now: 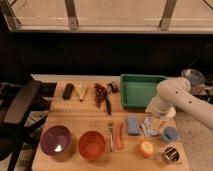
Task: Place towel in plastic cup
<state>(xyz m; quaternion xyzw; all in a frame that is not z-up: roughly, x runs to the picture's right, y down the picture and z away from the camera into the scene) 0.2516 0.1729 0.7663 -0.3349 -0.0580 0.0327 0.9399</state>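
The gripper [158, 120] hangs low over the crumpled pale towel [148, 129] on the table [75, 119]; whether it is spread or clamped cannot be told. The blue plastic cup [170, 134] stands just beside the towel, near the green tray [142, 90].

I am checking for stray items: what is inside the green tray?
The visible floor of the green tray looks empty. The arm covers its front right corner, so that part is unknown. The gripper hangs in front of the tray, over the towel.
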